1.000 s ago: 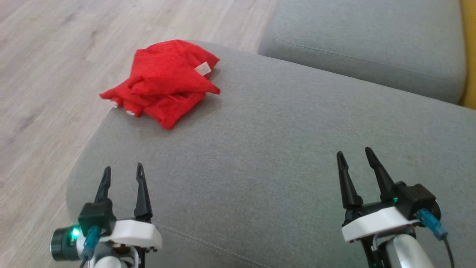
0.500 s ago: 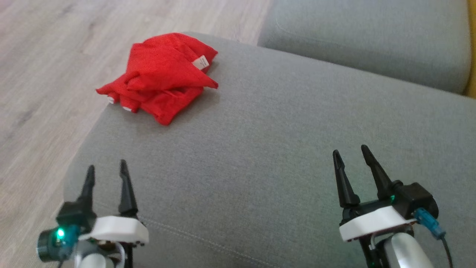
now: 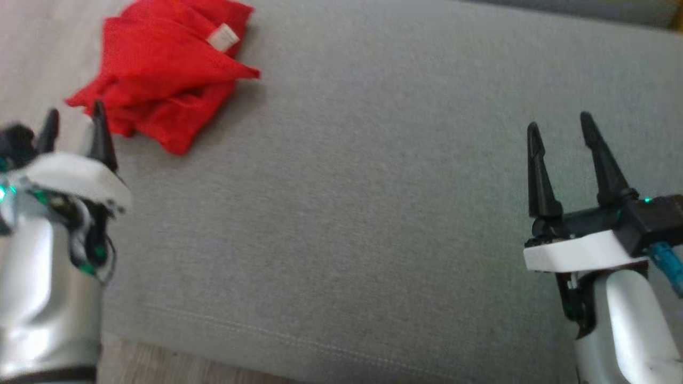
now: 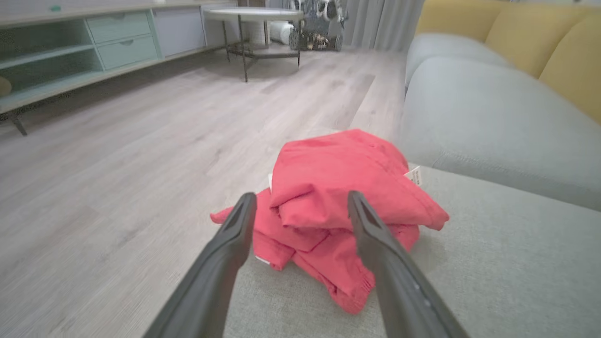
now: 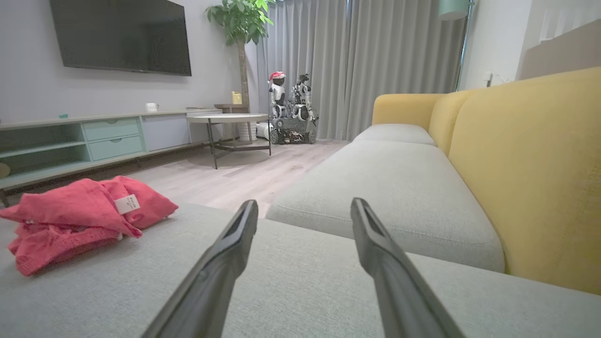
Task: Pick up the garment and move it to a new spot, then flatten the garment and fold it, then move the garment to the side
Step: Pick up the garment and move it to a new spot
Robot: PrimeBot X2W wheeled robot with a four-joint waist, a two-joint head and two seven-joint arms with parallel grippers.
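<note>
The garment (image 3: pixel 160 80) is a crumpled red heap with a white label, lying at the far left corner of a grey sofa cushion (image 3: pixel 363 202). It also shows in the left wrist view as the garment (image 4: pixel 338 197) and at the left of the right wrist view as the garment (image 5: pixel 80 216). My left gripper (image 3: pixel 72 120) stands open just short of the heap's near edge, nothing between its fingers (image 4: pixel 220 253). Far to the right, my right gripper (image 3: pixel 560 125) hovers open over bare cushion, empty.
A second grey seat cushion (image 5: pixel 389 183) lies beyond, with yellow backrests (image 5: pixel 530 159) along the right. Wooden floor (image 4: pixel 117 155) drops off past the cushion's left edge. A round table (image 5: pixel 230 119), a low cabinet (image 5: pixel 70 141) and small robots (image 5: pixel 291 110) stand far off.
The head camera has tilted down and closer, so the whole picture shifted. My left gripper has advanced toward the garment's near edge. Both grippers stay open.
</note>
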